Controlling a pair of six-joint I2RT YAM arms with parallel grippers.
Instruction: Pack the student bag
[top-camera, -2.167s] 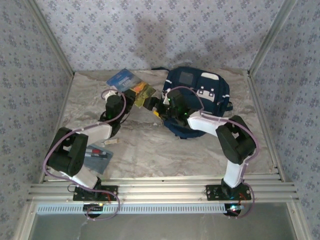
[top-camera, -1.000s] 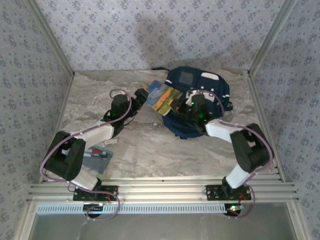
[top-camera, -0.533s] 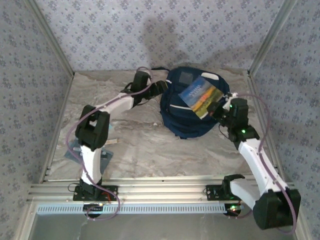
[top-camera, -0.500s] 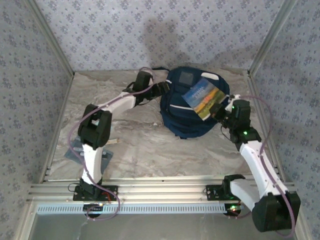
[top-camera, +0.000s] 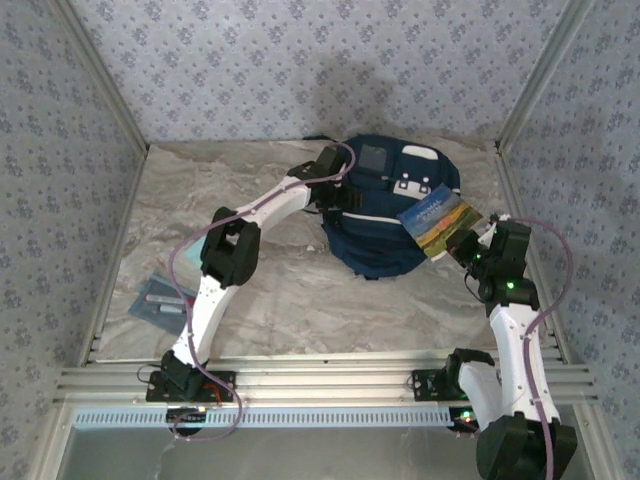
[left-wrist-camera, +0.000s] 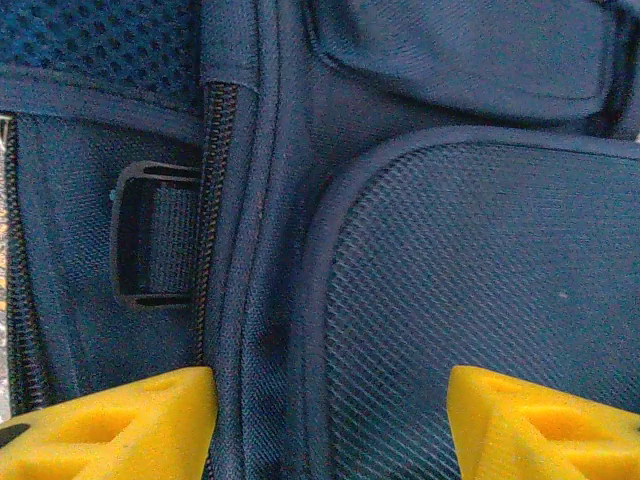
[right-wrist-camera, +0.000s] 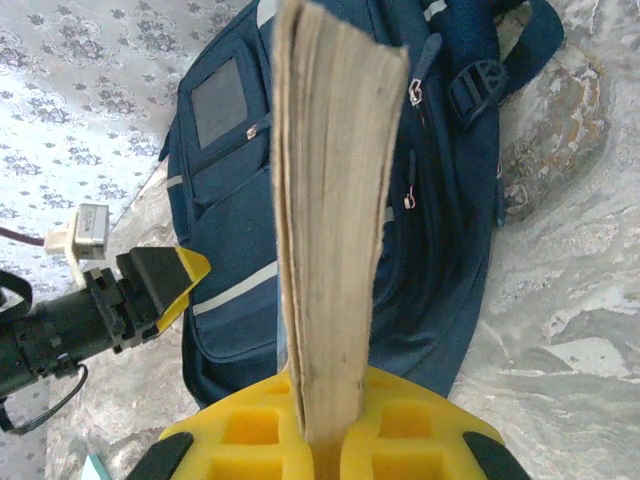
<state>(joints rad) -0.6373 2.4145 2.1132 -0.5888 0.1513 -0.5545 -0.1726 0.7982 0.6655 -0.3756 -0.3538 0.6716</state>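
large navy-blue fabric backpack with white trim (top-camera: 380, 240) lay at the far middle of the marble-patterned tabletop (top-camera: 280, 290); left gripper (left-wrist-camera: 330, 420) had its jaws apart against the bag's side seam, nothing pinched. right gripper (right-wrist-camera: 325, 425) was clenched on one edge of a thick colourful paperback book (right-wrist-camera: 335, 200), held up just beside the bag. risk, as judged: left fingers (left-wrist-camera: 110, 425) catching loose mesh instead of the opening, or the edge-pinched book swinging loose.

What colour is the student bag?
The student bag is navy blue with white stripes; best in the right wrist view.
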